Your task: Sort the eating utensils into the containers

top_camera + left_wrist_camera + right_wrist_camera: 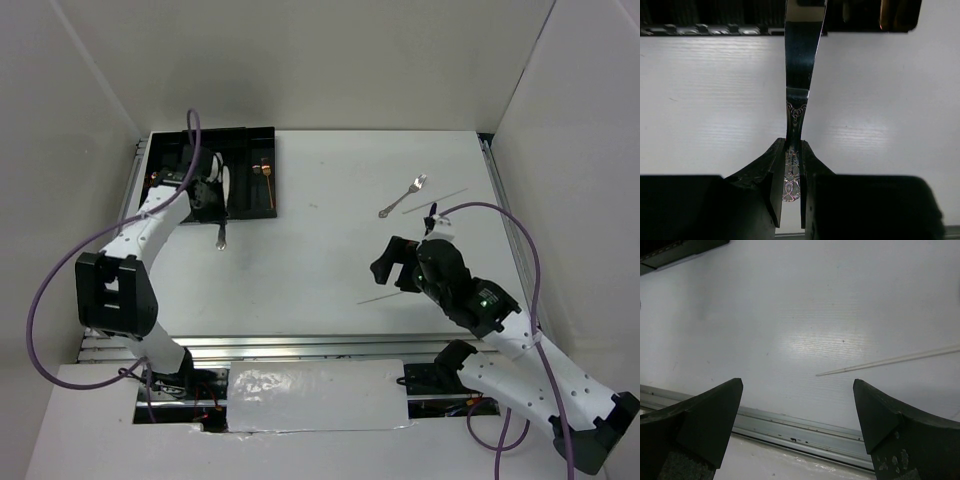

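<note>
At the far left of the table [320,250], the left gripper [212,205] is clamped on a silver utensil [221,238], just at the near edge of the black tray [250,135]. From the left wrist, the left gripper [792,150] pinches the engraved handle end between both fingers, and the utensil [801,60] runs straight away from them, widening into a flat glossy part that reaches the tray's edge [700,30]. Which kind of utensil it is, I cannot tell. From above, its long axis lies near to far, one end sticking out toward the arms. A copper-gold piece [265,175] lies lengthwise in one right-hand slot of the tray.

On the right, a silver fork [403,196] lies on the table on a diagonal, tines to the far right, handle to the near left. A pale stick [435,200] lies just beside it. The right gripper [392,265] hangs over the table with its jaws wide apart; from its wrist, the right gripper [797,405] frames bare table and another thin stick [890,360]
</note>
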Available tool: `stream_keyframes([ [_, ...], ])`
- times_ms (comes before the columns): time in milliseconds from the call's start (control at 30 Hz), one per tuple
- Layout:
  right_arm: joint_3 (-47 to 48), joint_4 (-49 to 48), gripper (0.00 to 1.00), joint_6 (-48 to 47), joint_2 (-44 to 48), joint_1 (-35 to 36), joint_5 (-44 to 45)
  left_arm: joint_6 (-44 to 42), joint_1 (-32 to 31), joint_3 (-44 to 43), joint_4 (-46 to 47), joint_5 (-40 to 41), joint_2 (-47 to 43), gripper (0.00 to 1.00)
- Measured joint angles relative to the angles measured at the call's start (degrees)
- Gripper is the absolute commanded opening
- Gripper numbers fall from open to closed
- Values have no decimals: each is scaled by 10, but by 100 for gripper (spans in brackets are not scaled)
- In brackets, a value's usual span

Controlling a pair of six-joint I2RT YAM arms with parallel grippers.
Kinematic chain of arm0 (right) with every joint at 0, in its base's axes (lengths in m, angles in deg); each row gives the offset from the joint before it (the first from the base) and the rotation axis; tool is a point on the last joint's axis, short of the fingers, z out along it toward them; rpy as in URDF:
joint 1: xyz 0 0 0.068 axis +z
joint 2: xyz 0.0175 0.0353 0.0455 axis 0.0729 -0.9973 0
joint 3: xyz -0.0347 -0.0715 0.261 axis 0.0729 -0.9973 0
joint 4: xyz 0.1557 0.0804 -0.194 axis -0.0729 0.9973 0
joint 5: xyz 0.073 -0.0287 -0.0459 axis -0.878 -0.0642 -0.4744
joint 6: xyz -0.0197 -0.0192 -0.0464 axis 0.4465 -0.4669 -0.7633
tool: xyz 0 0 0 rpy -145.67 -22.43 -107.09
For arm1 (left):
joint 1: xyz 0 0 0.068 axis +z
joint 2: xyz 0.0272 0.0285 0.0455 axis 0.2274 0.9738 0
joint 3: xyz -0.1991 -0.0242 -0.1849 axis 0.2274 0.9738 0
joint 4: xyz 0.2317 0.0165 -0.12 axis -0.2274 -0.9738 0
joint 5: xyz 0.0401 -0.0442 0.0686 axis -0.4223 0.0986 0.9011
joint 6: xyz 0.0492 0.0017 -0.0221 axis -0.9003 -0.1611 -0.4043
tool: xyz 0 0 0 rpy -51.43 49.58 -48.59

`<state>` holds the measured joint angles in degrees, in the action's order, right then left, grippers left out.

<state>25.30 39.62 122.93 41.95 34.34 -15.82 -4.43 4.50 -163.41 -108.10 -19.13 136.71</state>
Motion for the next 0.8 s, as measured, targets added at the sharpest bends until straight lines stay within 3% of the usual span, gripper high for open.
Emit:
stream_keyframes([
  [267,0,-4,100,-8,-23,1,-1,0,53,-122,1,2,74,0],
  [800,22,-8,100,-17,-88,2,-8,-29,53,-303,10,26,288,0],
])
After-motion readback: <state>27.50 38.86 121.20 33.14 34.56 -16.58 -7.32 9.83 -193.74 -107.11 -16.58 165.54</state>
